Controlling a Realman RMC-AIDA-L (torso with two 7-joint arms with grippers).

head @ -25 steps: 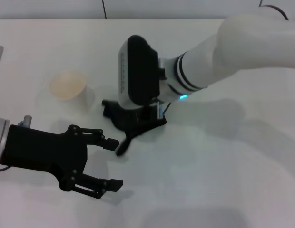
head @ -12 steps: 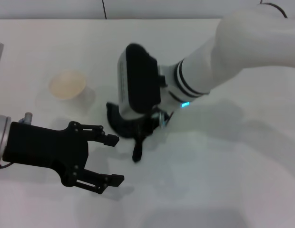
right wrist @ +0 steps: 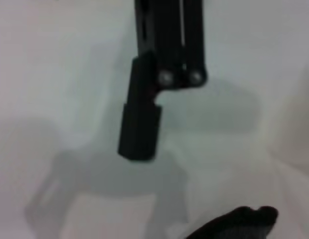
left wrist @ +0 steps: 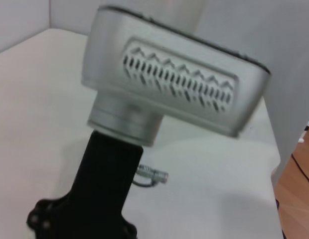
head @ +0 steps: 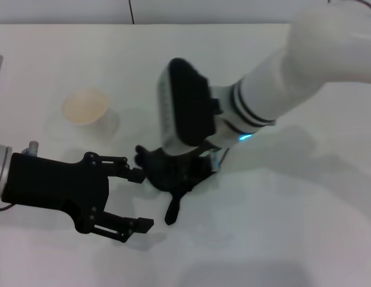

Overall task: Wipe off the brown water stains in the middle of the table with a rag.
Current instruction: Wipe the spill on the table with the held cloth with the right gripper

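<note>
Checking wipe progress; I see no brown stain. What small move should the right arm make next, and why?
Probably slide the rag sideways, away from the open left tool beside it: the right tool sits over it on the table, and any stain may lie hidden beneath.

The rag (head: 173, 173) lies mid-table (head: 305, 227), under the right gripper (head: 182, 170). The left gripper (head: 137, 200) hovers just left of it, nearer the robot. The cup (head: 85, 109) stands farther back, left.
</note>
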